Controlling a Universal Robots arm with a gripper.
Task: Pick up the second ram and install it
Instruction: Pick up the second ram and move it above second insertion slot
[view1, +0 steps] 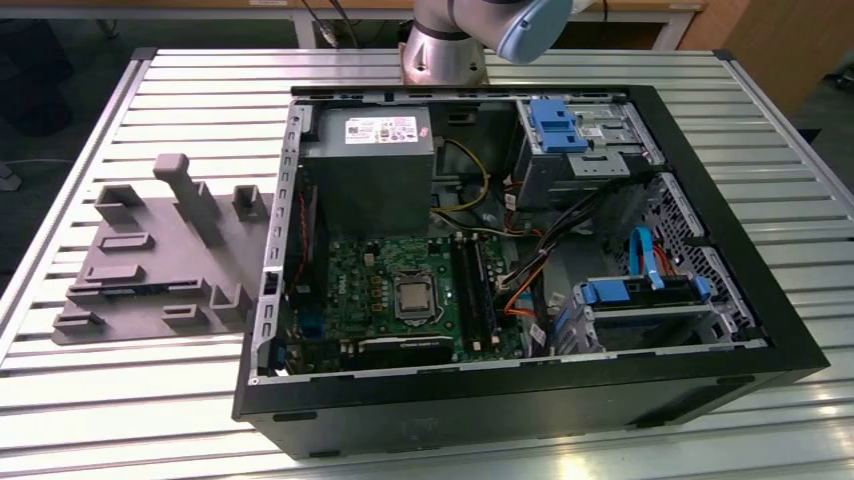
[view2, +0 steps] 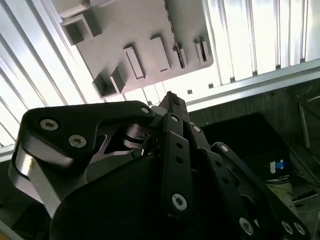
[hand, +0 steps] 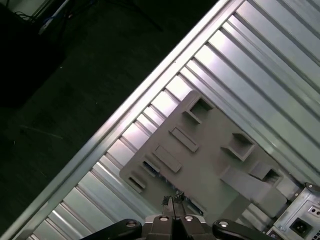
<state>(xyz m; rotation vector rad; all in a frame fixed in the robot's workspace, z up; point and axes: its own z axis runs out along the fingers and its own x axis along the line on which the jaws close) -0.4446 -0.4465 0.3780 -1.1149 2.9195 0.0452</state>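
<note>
Exterior view first: an open computer case (view1: 534, 400) lies on a metal table (view1: 200, 80). A grey fixture (view1: 160, 260) sits just beside it, on the exterior view's left. The arm (view1: 454, 45) stands at the table's far edge. In both wrist views the gripper (hand: 173, 202) (view2: 172, 100) hangs high over the fixture. Its fingers are pressed together and hold nothing. A thin dark piece, likely the second ram (hand: 150, 167), sits in a slot near the fixture's edge, well apart from the gripper.
</note>
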